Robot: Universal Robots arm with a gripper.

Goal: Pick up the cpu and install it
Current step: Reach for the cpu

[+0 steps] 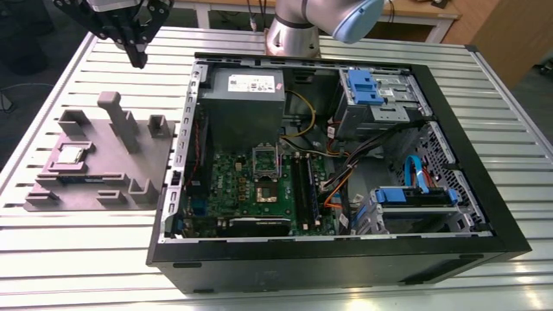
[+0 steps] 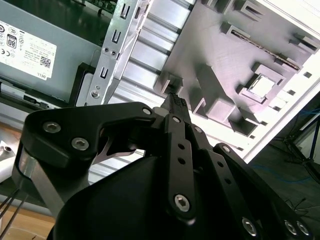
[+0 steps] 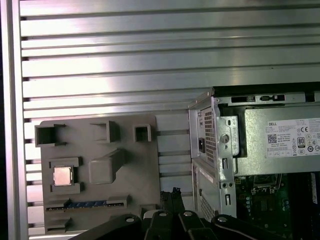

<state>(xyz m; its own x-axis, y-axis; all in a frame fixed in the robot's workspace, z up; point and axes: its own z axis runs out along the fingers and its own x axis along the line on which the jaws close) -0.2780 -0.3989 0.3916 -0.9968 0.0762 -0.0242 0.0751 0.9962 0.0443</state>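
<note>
Above the table beside the grey holder (image 1: 103, 178), the gripper (image 1: 138, 60) hangs, jaws seemingly closed on nothing, the cpu (image 1: 69, 154) well apart toward the exterior view's lower left.

Before you, an open case (image 1: 346, 262) lies on the slatted table (image 1: 78, 253), its power supply (image 1: 245, 107), motherboard (image 1: 226, 184) and blue drive brackets (image 1: 363, 87) exposed; a grey fixture (image 1: 129, 162) sits just beside it, on the exterior view's left.

Shiny metal cpu (image 1: 69, 154), matt grey plastic fixture (image 1: 97, 170), ribbed glossy metal table (image 1: 87, 246), matt black hand (image 1: 136, 60).
</note>
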